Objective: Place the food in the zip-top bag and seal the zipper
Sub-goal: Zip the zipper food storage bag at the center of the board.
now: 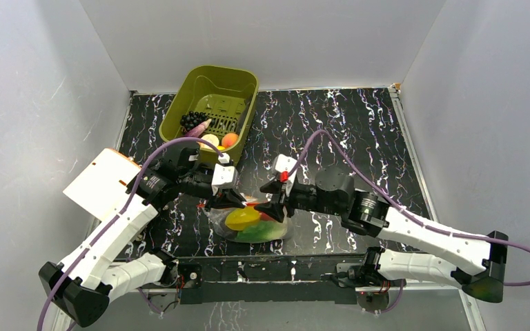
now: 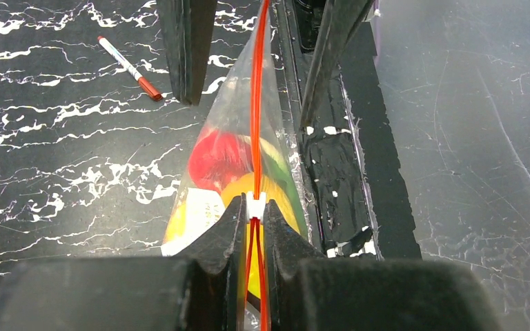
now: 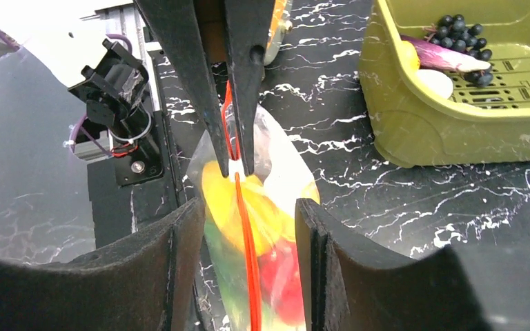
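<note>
Left gripper [image 2: 254, 210] is clamping one zipper [image 2: 255, 103]; right gripper [image 3: 248, 207] is standing parted astride one zip-top bag [image 3: 279, 155] containing three visible food pieces [image 3: 221, 200].

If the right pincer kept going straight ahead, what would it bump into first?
Probably the left pincer, shut on the zipper just ahead. The right pincer straddles the zip-top bag, though depth is hard to judge.

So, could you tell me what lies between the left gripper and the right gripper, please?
The zipper of the zip-top bag runs from the left gripper to the right gripper, food beneath it; the left wrist view shows it clearest.
</note>
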{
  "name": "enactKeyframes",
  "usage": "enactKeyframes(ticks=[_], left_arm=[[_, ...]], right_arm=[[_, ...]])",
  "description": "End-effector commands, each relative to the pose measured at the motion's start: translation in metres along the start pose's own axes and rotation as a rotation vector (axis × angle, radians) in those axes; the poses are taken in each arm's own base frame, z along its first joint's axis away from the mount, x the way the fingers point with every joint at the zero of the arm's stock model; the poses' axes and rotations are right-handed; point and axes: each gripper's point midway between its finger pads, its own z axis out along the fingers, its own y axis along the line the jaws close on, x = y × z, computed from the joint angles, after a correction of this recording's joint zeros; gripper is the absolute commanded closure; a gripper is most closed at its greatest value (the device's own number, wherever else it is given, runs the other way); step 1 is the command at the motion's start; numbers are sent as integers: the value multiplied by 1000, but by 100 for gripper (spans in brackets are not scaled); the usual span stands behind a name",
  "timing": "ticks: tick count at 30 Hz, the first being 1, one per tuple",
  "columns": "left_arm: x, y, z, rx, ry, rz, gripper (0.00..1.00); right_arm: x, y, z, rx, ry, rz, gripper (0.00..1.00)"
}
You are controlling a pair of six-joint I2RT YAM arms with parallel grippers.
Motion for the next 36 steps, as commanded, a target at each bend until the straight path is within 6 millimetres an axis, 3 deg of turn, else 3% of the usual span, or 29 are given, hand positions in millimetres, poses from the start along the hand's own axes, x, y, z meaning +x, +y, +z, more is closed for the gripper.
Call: enactKeyframes(ticks=[1, 3, 10, 12, 16, 36], left_arm=[[-19, -3, -3, 21, -53, 32, 100], [-22, -4, -4, 20, -60, 36, 100], [-23, -3, -4, 18, -55, 31, 100], [-23, -3, -4, 21, -55, 30, 100], [-21, -4, -4, 23, -49, 25, 100], [10, -7, -12, -27, 79, 2, 100]], right_arm=[[-31, 8, 9, -66, -52, -52, 52], [-16, 12, 21, -97, -2, -46, 55], [-1, 7, 23, -72, 37, -68, 61], [3, 5, 22, -66, 51, -78, 70], [2, -2, 17, -19, 47, -87, 100], [-36, -52, -27, 311, -99, -85, 100]])
